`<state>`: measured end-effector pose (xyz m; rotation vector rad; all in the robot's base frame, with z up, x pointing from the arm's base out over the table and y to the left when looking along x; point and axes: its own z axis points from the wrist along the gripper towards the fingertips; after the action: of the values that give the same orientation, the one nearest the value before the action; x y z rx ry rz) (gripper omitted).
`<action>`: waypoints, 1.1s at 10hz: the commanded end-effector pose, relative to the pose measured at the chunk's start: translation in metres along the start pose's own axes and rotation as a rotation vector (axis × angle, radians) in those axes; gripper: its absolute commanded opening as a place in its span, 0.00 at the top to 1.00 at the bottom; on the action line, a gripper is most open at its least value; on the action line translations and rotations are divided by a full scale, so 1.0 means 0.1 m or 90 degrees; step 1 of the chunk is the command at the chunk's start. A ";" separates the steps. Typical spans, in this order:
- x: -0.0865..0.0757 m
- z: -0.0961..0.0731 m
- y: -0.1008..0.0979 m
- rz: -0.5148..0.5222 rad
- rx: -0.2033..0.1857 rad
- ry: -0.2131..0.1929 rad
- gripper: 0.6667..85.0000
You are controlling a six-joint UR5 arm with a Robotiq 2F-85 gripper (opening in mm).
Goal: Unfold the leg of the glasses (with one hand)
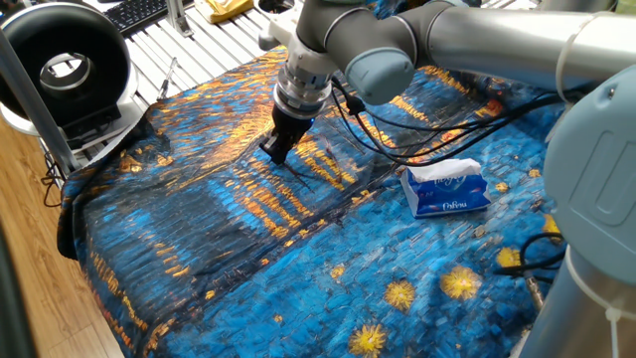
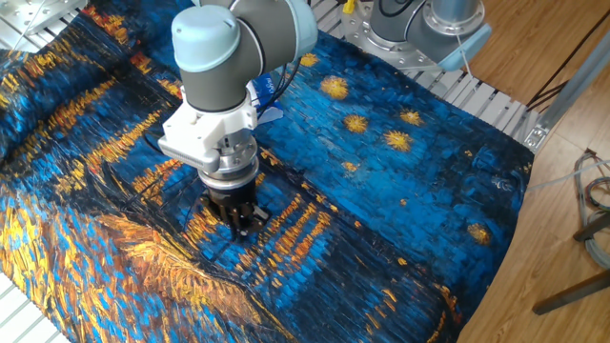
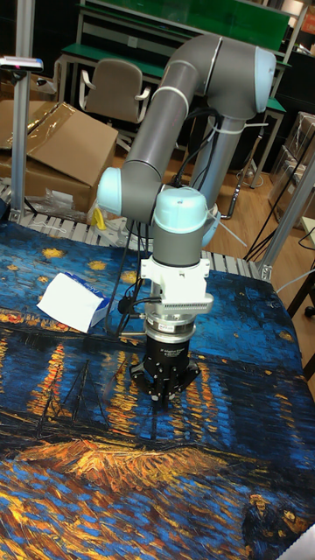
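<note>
The glasses (image 1: 307, 173) are a thin dark wire frame lying on the blue and orange painted cloth (image 1: 248, 259), hard to make out against the pattern. My gripper (image 1: 272, 152) points straight down at them, fingertips at cloth level and pressed close together on the leg. In the other fixed view the gripper (image 2: 243, 225) stands over the frame, and a bit of dark wire (image 2: 202, 205) shows to its left. The tall fixed view shows the gripper (image 3: 166, 393) with narrow fingers together and a lens loop (image 3: 138, 374) beside it. The leg itself is mostly hidden by the fingers.
A blue tissue pack (image 1: 447, 189) lies on the cloth right of the gripper, also seen behind the arm (image 2: 264, 101). Black cables (image 1: 417, 129) trail from the wrist across the cloth. A black and white ring device (image 1: 65, 65) stands past the cloth's left edge.
</note>
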<state>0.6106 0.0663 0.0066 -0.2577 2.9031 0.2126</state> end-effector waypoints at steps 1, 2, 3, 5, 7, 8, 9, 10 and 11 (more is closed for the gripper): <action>-0.05 -0.01 -0.08 0.011 0.023 -0.010 0.91; -0.05 -0.02 -0.12 0.011 0.035 -0.008 0.94; -0.05 -0.04 -0.15 0.013 0.046 -0.005 0.96; -0.06 -0.15 -0.14 0.026 0.050 0.012 1.00; -0.10 -0.32 -0.12 0.048 0.035 0.038 1.00; -0.13 -0.41 -0.12 0.053 0.027 0.039 1.00; -0.11 -0.48 -0.12 0.059 0.024 0.055 1.00; -0.09 -0.61 -0.18 0.057 0.032 0.084 1.00; -0.13 -0.77 -0.20 0.055 0.029 0.102 1.00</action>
<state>0.6139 0.0435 0.0521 -0.1635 3.0146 0.1303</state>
